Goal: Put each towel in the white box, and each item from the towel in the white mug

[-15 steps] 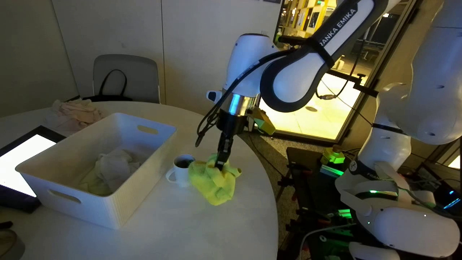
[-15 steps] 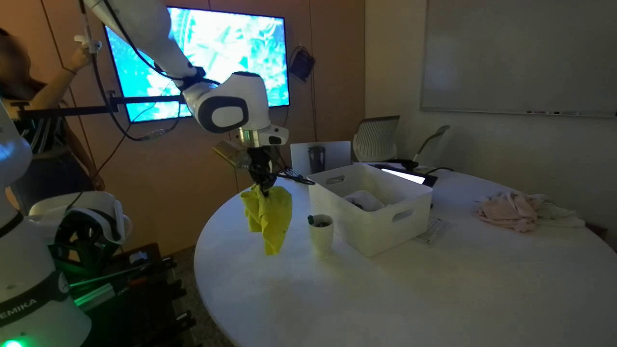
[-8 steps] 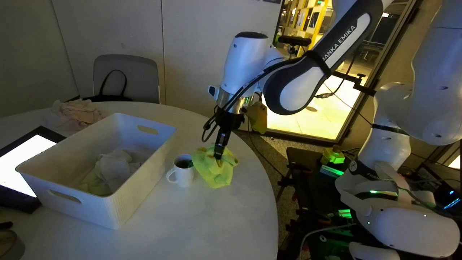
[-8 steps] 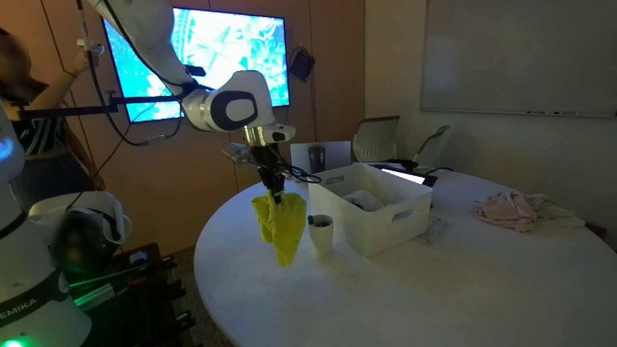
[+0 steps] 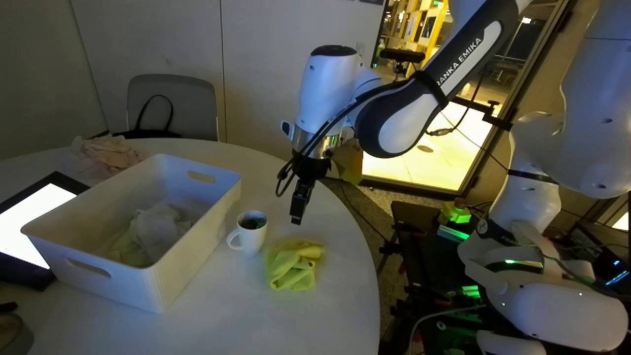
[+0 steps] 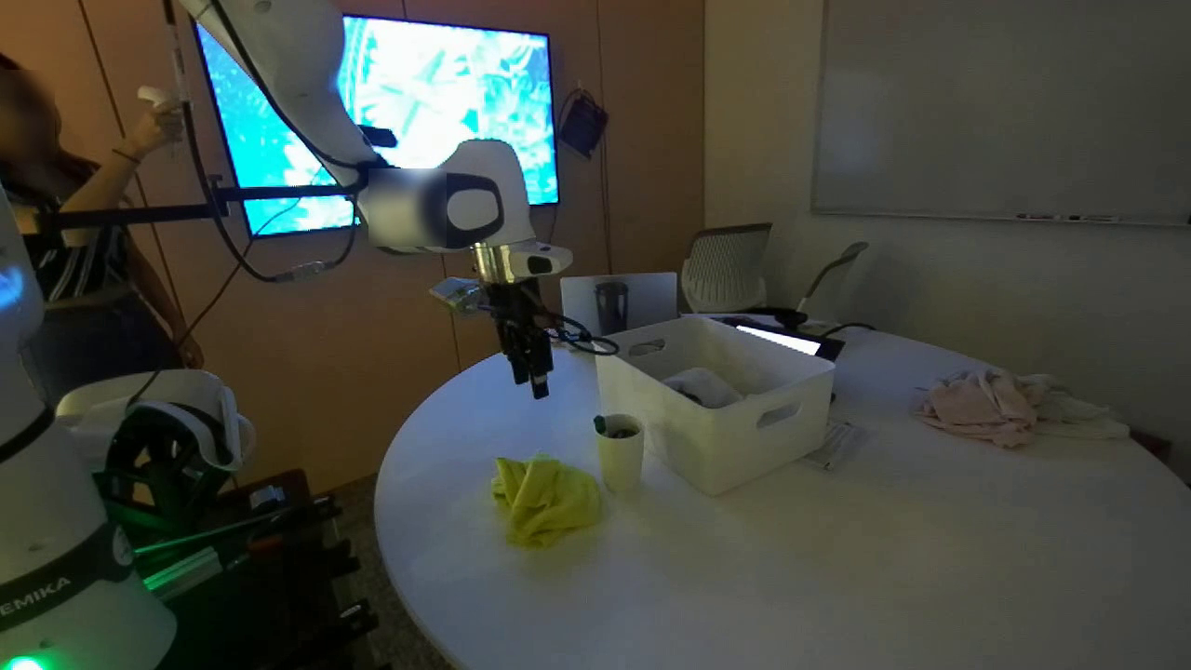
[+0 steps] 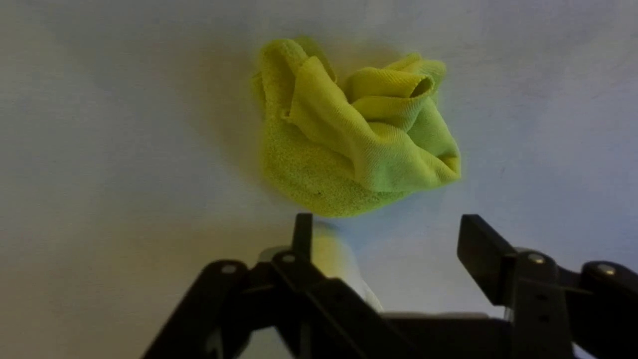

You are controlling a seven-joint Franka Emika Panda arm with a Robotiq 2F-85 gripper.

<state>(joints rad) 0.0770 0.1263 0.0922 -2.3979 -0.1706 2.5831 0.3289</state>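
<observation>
In exterior view: gripper (image 5: 296, 220) hovered over table (image 5: 315, 323), clear of yellow towel (image 5: 293, 268) crumpled near robot-side edge. In exterior view: white mug (image 6: 621, 462) stood between towel and white box (image 6: 744, 448), box farther from that edge. In wrist view: jaws hung parted, towel beyond them.

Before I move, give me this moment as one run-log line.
gripper: open, nothing held | yellow towel: crumpled on table, not boxed | white mug: upright, green item in it | white box: pale cloth inside
</observation>
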